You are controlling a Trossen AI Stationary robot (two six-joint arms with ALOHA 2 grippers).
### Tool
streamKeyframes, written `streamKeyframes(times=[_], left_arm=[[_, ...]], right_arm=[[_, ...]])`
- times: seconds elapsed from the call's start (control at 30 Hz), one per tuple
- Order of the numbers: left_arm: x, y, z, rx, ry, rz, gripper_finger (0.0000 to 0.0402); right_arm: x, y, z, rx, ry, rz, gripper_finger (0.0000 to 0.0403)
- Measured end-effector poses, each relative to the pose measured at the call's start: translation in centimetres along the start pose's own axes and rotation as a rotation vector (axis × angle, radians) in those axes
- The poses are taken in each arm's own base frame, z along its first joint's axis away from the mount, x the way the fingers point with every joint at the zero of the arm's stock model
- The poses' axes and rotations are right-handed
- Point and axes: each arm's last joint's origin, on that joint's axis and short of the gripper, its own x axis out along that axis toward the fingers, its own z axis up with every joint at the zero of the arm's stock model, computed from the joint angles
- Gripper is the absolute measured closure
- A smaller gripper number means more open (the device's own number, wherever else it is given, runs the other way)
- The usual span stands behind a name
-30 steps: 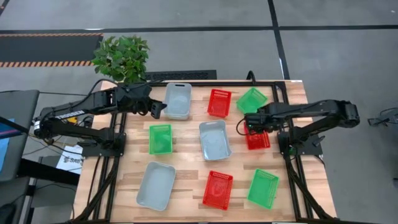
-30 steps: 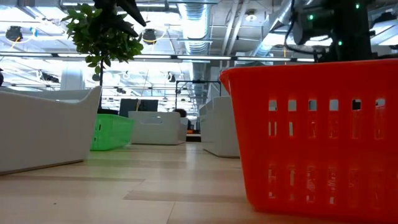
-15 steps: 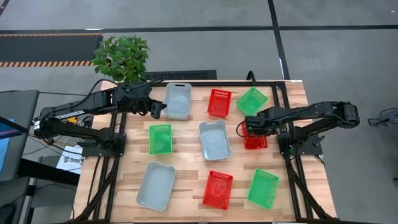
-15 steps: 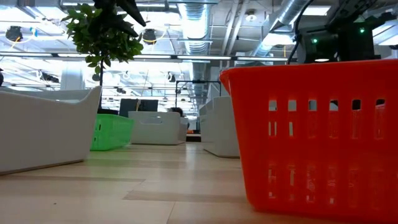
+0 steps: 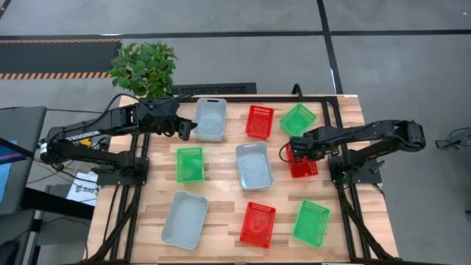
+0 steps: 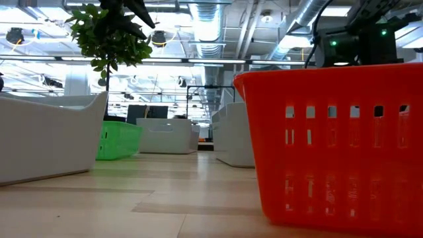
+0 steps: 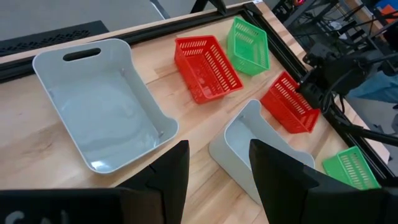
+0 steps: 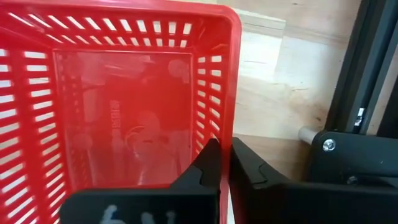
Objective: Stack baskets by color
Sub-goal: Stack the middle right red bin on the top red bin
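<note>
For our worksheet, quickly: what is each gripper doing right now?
Left gripper: open, holding nothing, above the grey basket.
Right gripper: shut on the red basket rim.

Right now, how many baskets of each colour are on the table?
Red baskets: 3
Green baskets: 3
Grey-blue baskets: 3
Total: 9

Right pincer [image 8: 222,163] lowered onto the red basket [image 8: 118,93], jaws now closed on its wall
</note>
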Motion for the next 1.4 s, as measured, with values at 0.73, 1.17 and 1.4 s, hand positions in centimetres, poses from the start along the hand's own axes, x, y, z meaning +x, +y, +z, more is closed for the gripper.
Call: streamKeyframes(times=[0.73,1.17,1.4], left_arm=[[0.0,0.0,0.0,-0.001,0.0,-0.001,0.0246],[0.0,0.0,0.0,0.004,-0.008,0.009,0.0246],[0.0,0.0,0.0,0.008,-0.013,0.014,0.0246]], right_arm=[[-13.9,2.4,5.7,0.039,-0.355,0.4,0.0396],[-11.3,5.7,13.5,0.181,-0.456,0.543,0.04],[-9.1,7.3,14.3,0.209,-0.399,0.506,0.04]])
